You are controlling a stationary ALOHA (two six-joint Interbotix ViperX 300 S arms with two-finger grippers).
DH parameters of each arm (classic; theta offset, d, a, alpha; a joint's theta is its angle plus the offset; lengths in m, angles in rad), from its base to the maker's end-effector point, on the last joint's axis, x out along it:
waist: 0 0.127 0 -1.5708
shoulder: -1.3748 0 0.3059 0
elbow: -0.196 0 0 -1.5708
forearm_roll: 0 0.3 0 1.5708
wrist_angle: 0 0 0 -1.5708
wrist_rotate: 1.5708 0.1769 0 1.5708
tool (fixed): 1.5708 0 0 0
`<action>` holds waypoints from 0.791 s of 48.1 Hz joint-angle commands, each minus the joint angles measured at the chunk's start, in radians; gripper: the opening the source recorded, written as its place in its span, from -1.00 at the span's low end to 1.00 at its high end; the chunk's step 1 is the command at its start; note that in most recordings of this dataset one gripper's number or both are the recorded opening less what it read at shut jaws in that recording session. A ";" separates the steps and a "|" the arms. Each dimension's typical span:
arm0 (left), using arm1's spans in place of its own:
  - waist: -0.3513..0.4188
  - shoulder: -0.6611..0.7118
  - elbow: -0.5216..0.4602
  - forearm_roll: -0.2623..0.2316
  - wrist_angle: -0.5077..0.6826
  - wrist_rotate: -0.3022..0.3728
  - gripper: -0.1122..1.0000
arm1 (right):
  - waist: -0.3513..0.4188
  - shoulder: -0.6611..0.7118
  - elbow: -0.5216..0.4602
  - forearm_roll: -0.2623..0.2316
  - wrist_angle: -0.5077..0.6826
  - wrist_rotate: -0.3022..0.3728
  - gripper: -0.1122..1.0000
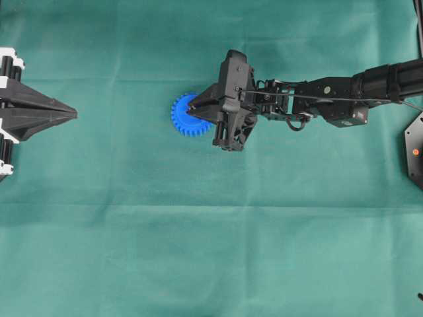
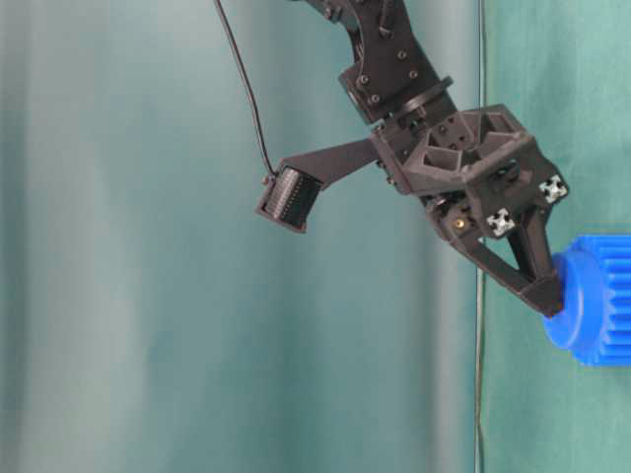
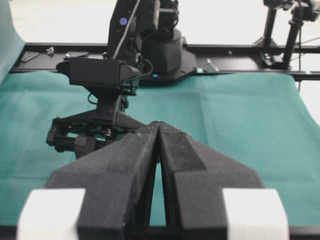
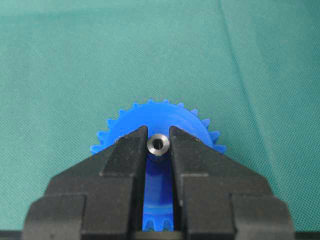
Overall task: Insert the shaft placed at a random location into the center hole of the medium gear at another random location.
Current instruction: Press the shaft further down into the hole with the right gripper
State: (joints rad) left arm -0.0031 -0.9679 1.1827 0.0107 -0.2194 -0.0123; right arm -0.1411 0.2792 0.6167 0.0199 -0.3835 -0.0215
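**Ana:** Fingers (image 4: 125, 160) of the right gripper (image 4: 159, 142) are pinched on the shaft (image 4: 158, 145), one pad on each side. Its bright ring end faces the right wrist camera at frame centre.

**Ben:** And the gear?

**Ana:** Directly behind it. The medium gear (image 4: 165, 117) lies flat on the green cloth (image 4: 60, 60), and its blue teeth fan out past both fingers in the middle of that view. Overhead, the right gripper (image 1: 192, 109) covers the right half of the medium gear (image 1: 182, 115), just left of centre. I can't see the center hole; the shaft and fingers hide it.

**Ben:** Why hold the pin so near its end?

**Ana:** My guess is that it leaves the far end free to enter the bore, and holding it at an angle to the fingers keeps it square to the gear face.

**Ben:** Is it in yet?

**Ana:** I can't tell. In the table-level view the fingertips (image 2: 544, 293) sit right against the raised hub of the medium gear (image 2: 592, 301) at the right edge, so it's either at the mouth or partly seated.

**Ben:** The other arm?

**Ana:** The left gripper (image 1: 74, 115) is parked at the left edge, well apart from the gear. Its fingers (image 3: 125, 165) are pressed together on nothing, probably to stay clear.
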 commanded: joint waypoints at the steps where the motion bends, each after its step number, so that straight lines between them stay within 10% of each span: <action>1: -0.002 0.005 -0.025 0.003 -0.006 -0.002 -0.80 | -0.002 -0.014 -0.018 0.003 -0.012 -0.005 -0.56; 38: -0.002 0.005 -0.025 0.003 -0.006 -0.002 -0.80 | -0.002 -0.015 -0.020 0.005 -0.002 -0.003 -0.52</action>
State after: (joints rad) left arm -0.0031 -0.9679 1.1827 0.0107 -0.2194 -0.0123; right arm -0.1411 0.2792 0.6167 0.0199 -0.3835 -0.0215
